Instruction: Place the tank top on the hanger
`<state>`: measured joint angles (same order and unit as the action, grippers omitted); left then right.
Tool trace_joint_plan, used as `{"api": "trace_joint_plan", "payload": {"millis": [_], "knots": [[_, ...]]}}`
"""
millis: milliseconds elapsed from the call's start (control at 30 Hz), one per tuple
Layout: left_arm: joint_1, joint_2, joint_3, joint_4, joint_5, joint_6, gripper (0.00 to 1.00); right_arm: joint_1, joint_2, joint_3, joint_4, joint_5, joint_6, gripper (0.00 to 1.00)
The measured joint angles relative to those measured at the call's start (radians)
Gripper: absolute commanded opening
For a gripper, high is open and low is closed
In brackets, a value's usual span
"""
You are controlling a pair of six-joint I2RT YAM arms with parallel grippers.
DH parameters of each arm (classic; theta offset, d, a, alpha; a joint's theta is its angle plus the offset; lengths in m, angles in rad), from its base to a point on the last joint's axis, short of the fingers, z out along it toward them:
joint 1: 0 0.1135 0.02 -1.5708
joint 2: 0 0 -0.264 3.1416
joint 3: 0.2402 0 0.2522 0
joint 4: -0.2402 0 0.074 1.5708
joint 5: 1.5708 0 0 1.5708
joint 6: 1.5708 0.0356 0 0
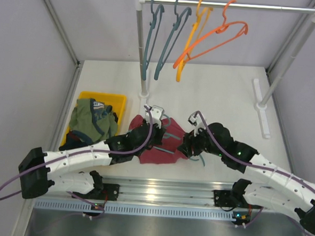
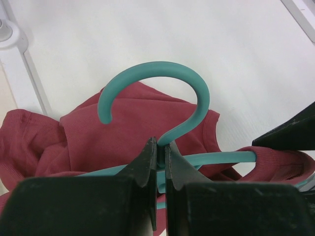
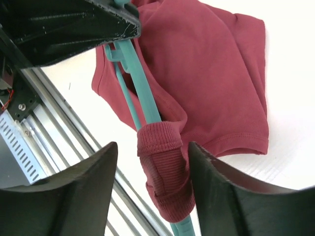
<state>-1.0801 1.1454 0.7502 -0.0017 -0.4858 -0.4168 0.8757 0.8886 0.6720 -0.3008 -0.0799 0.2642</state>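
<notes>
The maroon tank top lies crumpled on the white table between my two grippers. The light teal hanger is held up off the table, hook pointing away from the arms. My left gripper is shut on the hanger's neck just below the hook. In the right wrist view one ribbed strap of the tank top is wrapped over one hanger arm. My right gripper is open, its jaws wide on either side of that strap, and holds nothing. The hanger's far end sticks out past the cloth.
A yellow bin holding the olive-green garment stands at the left. A clothes rail at the back carries two blue-teal hangers, a yellow one and an orange hanger. Its post stands just behind the tank top.
</notes>
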Motion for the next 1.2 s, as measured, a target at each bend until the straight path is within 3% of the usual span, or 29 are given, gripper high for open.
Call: {"api": "trace_joint_plan", "payload": {"millis": [200,267,400,567,667,700,833,933,1200], "knots": [[0.000,-0.010,0.000,-0.004,0.003,0.005,0.00,0.000,0.025,-0.004,0.020,-0.036,-0.002,0.45],[0.000,-0.011,0.002,-0.007,0.004,0.009,0.00,0.000,0.031,-0.005,0.029,-0.044,-0.001,0.35],[0.000,-0.011,0.006,-0.008,0.008,0.024,0.00,-0.001,0.031,-0.006,0.047,-0.074,0.003,0.00],[0.002,-0.013,0.018,-0.029,0.008,0.042,0.00,-0.001,0.025,-0.031,0.093,-0.103,0.021,0.00],[0.002,-0.013,0.024,-0.035,0.018,0.049,0.14,0.000,0.006,-0.051,0.111,-0.104,0.029,0.00],[0.002,-0.013,0.027,-0.037,0.021,0.050,0.26,0.001,-0.005,-0.059,0.116,-0.101,0.031,0.00],[-0.001,-0.013,0.051,-0.036,0.027,0.048,0.45,0.006,-0.051,-0.089,0.123,-0.077,0.047,0.00],[-0.001,-0.023,0.062,-0.035,0.029,0.049,0.51,0.006,-0.092,-0.114,0.122,-0.050,0.057,0.00],[-0.002,-0.087,0.065,-0.035,0.084,0.077,0.52,0.011,-0.209,-0.156,0.107,0.035,0.090,0.00]]}}
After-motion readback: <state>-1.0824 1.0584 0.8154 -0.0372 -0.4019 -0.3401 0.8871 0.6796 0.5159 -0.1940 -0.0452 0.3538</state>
